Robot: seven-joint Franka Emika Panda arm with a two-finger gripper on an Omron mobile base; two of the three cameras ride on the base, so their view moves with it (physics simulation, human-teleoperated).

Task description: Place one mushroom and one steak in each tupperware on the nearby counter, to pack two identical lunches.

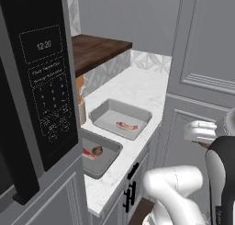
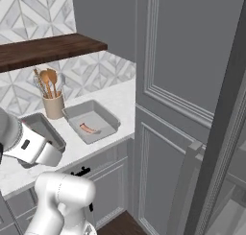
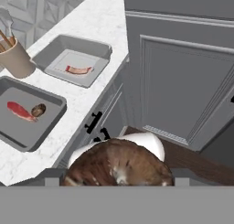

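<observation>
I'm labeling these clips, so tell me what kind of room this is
Most likely a home kitchen: a white speckled counter over grey cabinets, a microwave with a keypad, and a cup of wooden utensils against a patterned tile wall. Two tupperware trays hold raw steak.

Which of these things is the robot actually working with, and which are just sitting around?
Part of the job: near tupperware holding a steak and a mushroom; far tupperware holding a steak; mushroom in the gripper; counter.

Just there: utensil cup, microwave, wooden shelf.
</observation>
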